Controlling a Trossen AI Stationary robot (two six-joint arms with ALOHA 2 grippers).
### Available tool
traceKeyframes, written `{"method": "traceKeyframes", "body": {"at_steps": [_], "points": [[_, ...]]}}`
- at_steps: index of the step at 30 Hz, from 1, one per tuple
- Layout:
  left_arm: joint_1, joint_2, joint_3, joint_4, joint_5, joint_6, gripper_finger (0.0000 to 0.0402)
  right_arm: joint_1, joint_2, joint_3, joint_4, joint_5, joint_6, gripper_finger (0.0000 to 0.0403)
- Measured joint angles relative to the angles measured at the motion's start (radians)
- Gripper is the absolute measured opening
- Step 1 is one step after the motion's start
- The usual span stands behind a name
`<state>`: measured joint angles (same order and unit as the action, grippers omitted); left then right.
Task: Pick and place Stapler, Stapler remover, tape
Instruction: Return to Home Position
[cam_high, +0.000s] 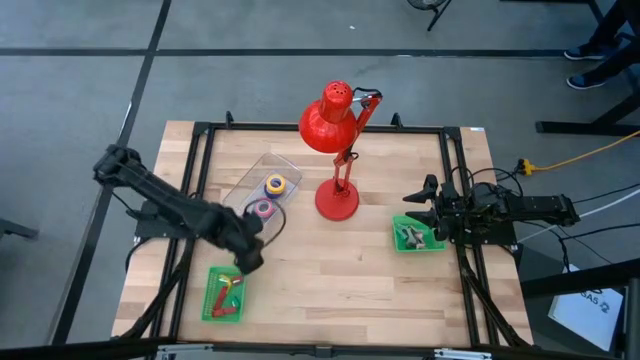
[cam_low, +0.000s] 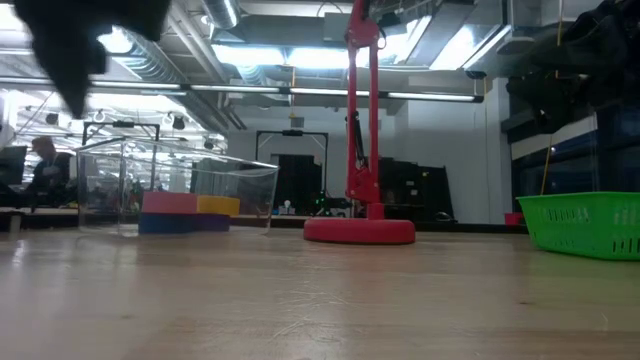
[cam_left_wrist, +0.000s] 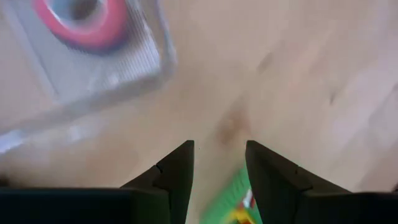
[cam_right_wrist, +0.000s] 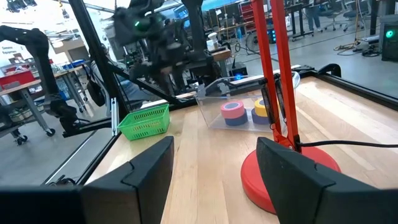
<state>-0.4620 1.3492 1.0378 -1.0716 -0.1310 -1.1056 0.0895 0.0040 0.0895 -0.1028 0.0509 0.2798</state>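
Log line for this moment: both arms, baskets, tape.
left gripper: fingers open, empty, by left green basket with staplers | right gripper: fingers open, empty, by right green basket | tape rolls: in clear tray

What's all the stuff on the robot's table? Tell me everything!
Table: one, wooden.
Lamp: one, red, mid-table.
Clear box: one, see-through, left of the lamp.
Tape rolls: four seen, pink on blue, yellow on blue, inside the clear box.
Left basket: one, green, front-left corner, red and yellow bits inside.
Right basket: one, green, right side, dark bits inside.
Left gripper: open, between clear box and left basket.
Right gripper: open, by the right basket.
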Motion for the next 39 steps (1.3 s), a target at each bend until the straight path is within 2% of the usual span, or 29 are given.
{"method": "traceKeyframes", "body": {"at_steps": [6,13,17,22,27,29,33,39], "points": [[0.125,-0.078,0.0,0.015,-0.06,0.182,0.0141,0.0,0.0,0.0,0.0,0.0,0.0,0.0232],[0.252,-0.141,-0.027,0.17,0.013,0.383,0.0138,0.0,0.0,0.0,0.0,0.0,0.0,0.0232],[0.29,-0.233,-0.171,0.358,0.053,0.476,0.0136,0.0,0.0,0.0,0.0,0.0,0.0,0.0232],[0.341,-0.382,-0.361,0.538,0.095,0.678,0.0136,0.0,0.0,0.0,0.0,0.0,0.0,0.0232],[0.382,-0.564,-0.516,0.68,0.097,1.087,0.0135,0.0,0.0,0.0,0.0,0.0,0.0,0.0232],[0.384,-0.641,-0.576,0.733,0.087,1.197,0.0136,0.0,0.0,0.0,0.0,0.0,0.0,0.0232],[0.396,-0.797,-0.671,0.79,0.073,1.268,0.0135,0.0,0.0,0.0,0.0,0.0,0.0,0.0232],[0.415,-1.049,-0.758,0.791,0.013,1.312,0.0132,0.0,0.0,0.0,0.0,0.0,0.0,0.0232]]}}
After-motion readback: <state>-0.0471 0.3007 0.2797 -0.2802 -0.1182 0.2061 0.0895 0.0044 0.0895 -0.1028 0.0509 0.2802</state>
